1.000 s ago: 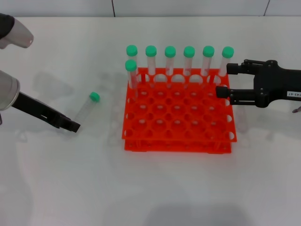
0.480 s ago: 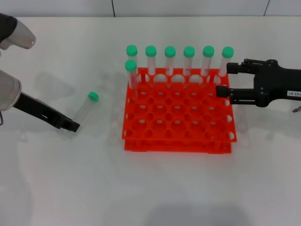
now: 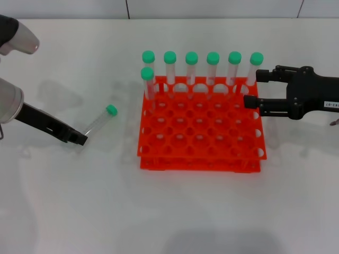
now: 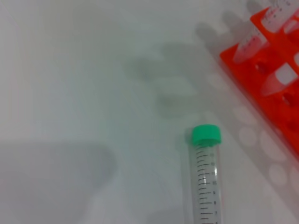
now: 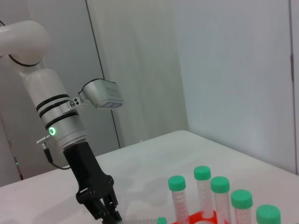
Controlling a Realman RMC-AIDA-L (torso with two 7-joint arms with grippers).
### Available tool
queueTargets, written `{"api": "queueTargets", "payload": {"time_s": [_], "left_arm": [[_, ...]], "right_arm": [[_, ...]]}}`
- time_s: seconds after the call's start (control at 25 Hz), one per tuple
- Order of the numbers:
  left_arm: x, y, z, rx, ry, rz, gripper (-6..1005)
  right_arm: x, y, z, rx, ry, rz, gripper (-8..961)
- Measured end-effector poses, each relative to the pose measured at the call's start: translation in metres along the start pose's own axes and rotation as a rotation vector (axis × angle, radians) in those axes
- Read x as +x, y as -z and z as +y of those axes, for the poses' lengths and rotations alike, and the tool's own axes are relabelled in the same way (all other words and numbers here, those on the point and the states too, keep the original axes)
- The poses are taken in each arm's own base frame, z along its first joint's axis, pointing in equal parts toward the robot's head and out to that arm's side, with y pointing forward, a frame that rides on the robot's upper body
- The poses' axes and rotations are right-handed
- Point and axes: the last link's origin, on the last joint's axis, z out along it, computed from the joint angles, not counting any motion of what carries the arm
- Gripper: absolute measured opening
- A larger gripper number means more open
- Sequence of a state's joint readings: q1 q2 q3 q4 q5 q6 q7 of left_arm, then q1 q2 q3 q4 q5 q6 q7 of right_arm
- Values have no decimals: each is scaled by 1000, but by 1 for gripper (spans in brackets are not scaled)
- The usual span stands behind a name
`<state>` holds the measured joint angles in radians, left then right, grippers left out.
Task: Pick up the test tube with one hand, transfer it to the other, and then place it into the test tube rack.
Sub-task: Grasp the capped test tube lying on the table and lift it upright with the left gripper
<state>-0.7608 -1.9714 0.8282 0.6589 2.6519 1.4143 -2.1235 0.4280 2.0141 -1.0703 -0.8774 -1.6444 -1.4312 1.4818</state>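
Now | white table [image 3: 175, 211] | left tool [image 3: 80, 139] clamps test tube [image 3: 100, 120] | right tool [image 3: 252, 89] apart

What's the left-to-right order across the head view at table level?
left gripper → test tube lying on the table, green cap toward the rack → test tube rack with seven capped tubes standing along its far and left edge → right gripper, at the rack's right edge.

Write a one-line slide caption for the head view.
Left gripper at the base of the loose test tube lying on the table; right gripper waits open beside the orange test tube rack.
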Motion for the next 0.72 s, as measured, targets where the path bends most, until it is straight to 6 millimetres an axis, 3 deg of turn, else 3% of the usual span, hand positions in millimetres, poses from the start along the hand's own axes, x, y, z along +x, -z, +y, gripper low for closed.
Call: {"api": "queueTargets", "payload": {"time_s": [0.16, 0.36, 0.72], "left_arm": [[0, 0, -1, 4, 4, 3, 280], [0, 0, -1, 4, 7, 6, 182], [4, 7, -5, 2, 22, 57, 182]], "right_arm": [[0, 0, 0, 1, 0, -1, 752], [0, 0, 0, 2, 0, -2, 752], [0, 2, 0, 7, -6, -12, 751]]}}
